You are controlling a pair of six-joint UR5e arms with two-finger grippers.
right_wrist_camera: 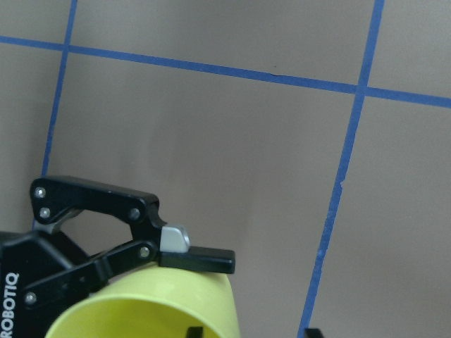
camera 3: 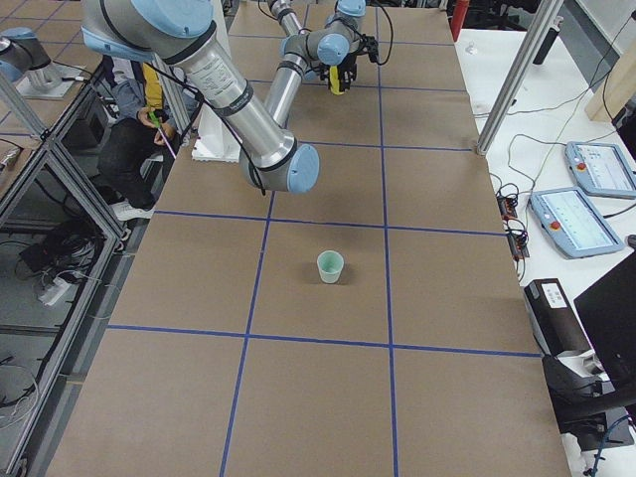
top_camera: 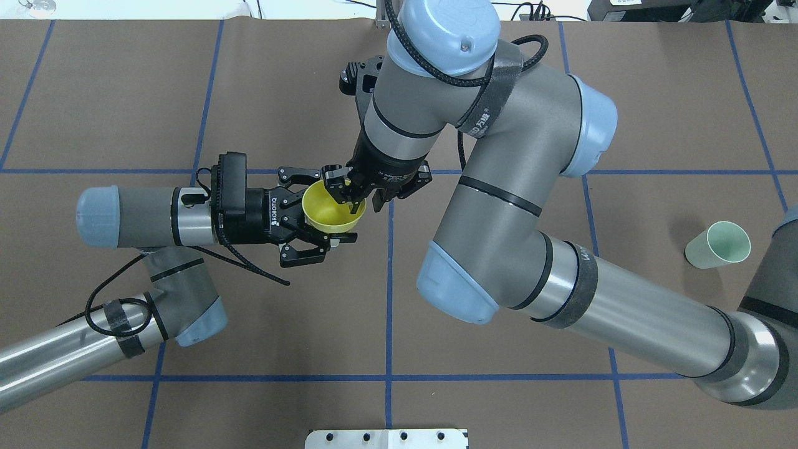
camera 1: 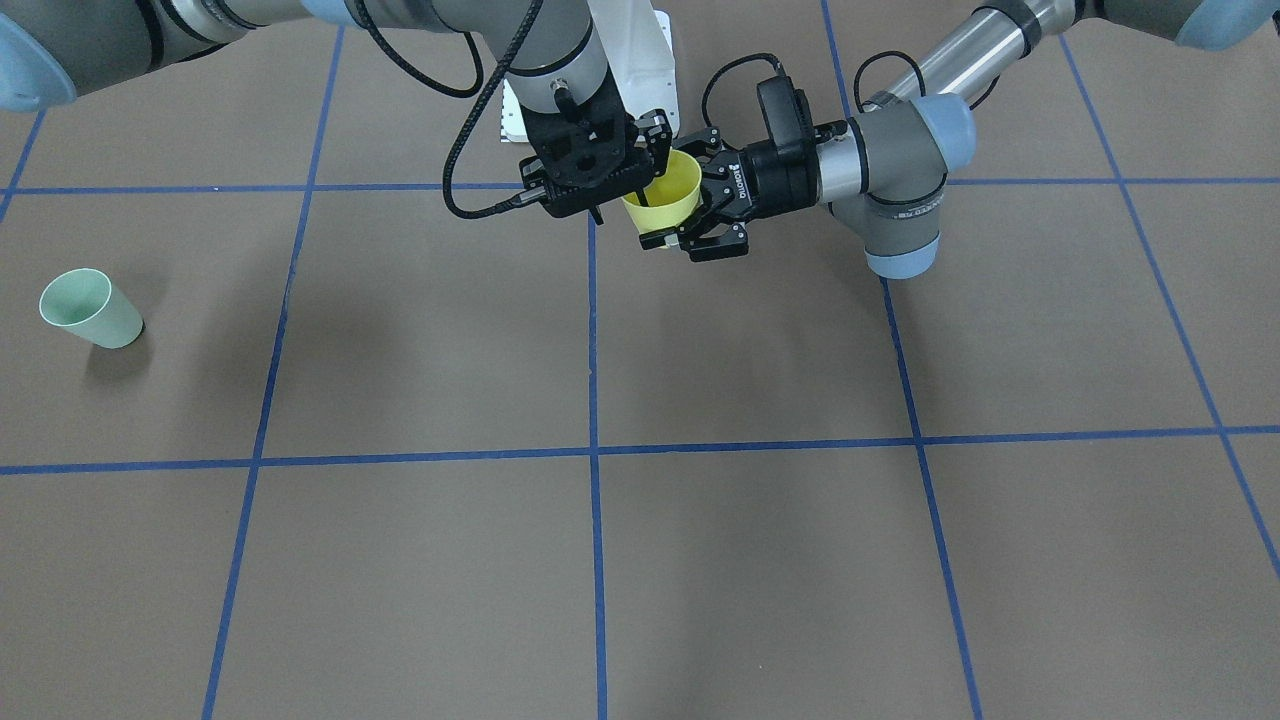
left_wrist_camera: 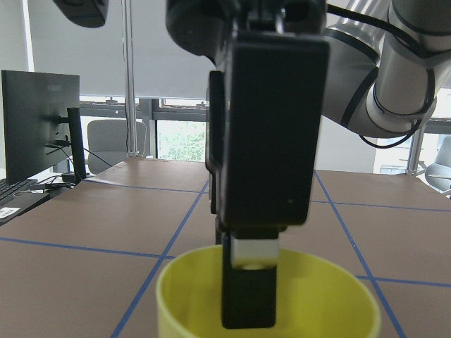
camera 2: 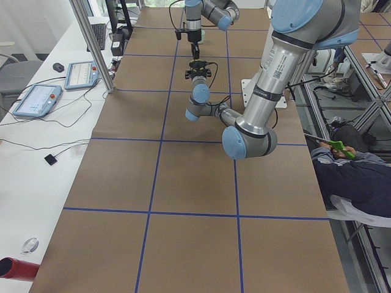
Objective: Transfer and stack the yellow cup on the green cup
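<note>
The yellow cup (camera 1: 668,195) (top_camera: 330,209) hangs upright above the table near the robot's base. My left gripper (camera 1: 685,195) (top_camera: 333,206) reaches in sideways and is shut on the cup's sides; one pad (right_wrist_camera: 175,239) presses its wall. My right gripper (camera 1: 623,205) (top_camera: 349,198) points down over the cup's rim and is open, with one finger (left_wrist_camera: 248,282) inside the cup and the other outside the wall. The green cup (camera 1: 90,308) (top_camera: 717,245) (camera 3: 330,266) stands upright and alone far off on my right side of the table.
Blue tape lines grid the brown table (camera 1: 760,560). A white mounting plate (top_camera: 386,438) lies at the robot's base. The right arm's elbow (top_camera: 461,280) hangs over the table's middle. A seated person (camera 2: 357,177) is beside the table; tablets (camera 3: 576,219) lie on a side bench.
</note>
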